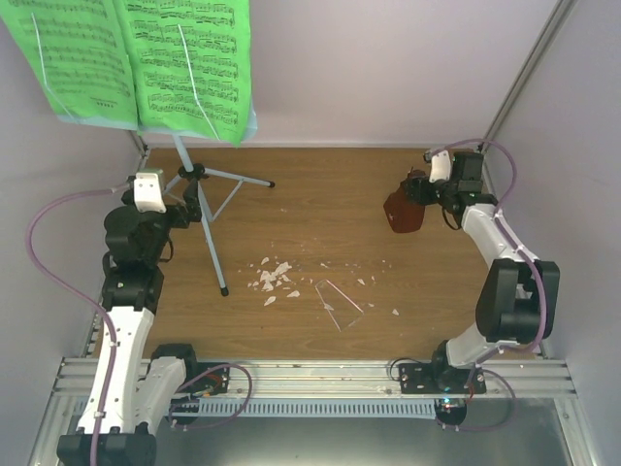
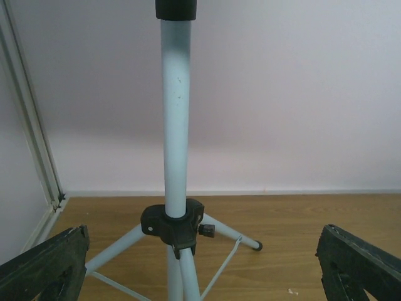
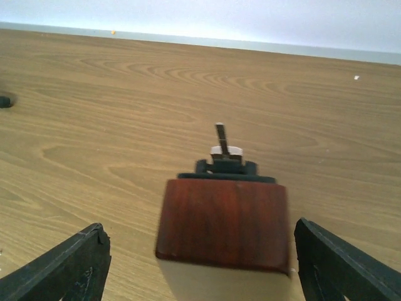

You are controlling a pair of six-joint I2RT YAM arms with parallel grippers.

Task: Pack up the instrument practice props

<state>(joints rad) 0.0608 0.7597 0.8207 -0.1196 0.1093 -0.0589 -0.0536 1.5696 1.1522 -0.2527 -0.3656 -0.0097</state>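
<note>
The pale blue music stand (image 1: 199, 209) stands at the back left on tripod legs, with green sheet music (image 1: 146, 58) on its desk at the top. My left gripper (image 1: 186, 209) is open just in front of the pole (image 2: 176, 125), with the fingers (image 2: 47, 269) wide on either side and not touching it. The reddish-brown metronome (image 1: 403, 211) stands at the back right. My right gripper (image 1: 422, 189) is open, its fingers (image 3: 69, 269) flanking the metronome (image 3: 222, 222) with gaps on both sides. The metronome's reddish-brown side faces the wrist camera.
White crumbs (image 1: 272, 279) and a thin clear strip (image 1: 338, 303) lie mid-table. The tripod feet reach to the front (image 1: 224, 289) and to the right (image 1: 271, 183). Pale walls close the back and both sides; a metal rail (image 1: 310, 374) runs along the near edge.
</note>
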